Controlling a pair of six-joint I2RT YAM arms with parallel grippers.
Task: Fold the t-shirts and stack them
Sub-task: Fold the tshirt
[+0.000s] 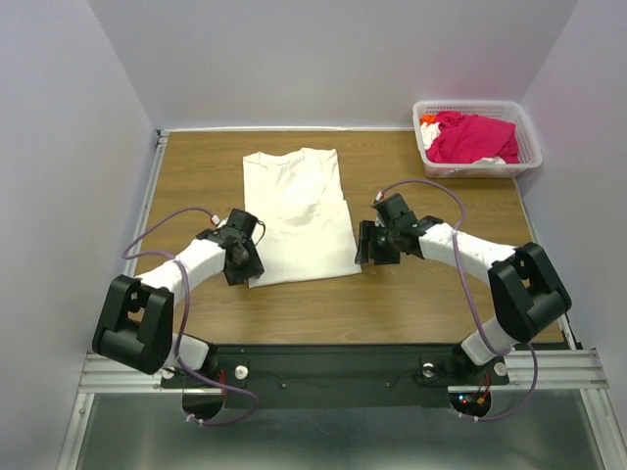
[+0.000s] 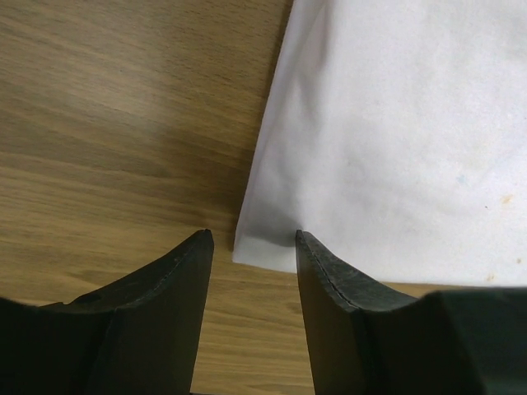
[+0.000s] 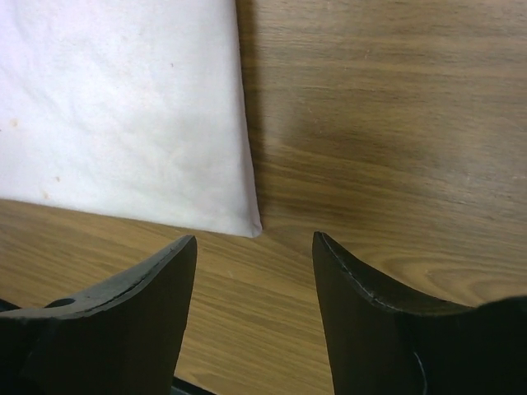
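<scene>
You'll find the off-white t-shirt lying flat at the middle of the table, folded into a tall panel. Its near hem runs straight and parallel to the near edge, both near corners are crisp, and the cloth has faint brownish specks. The magenta t-shirt sits crumpled and unfolded in the basket at the far right corner.
</scene>
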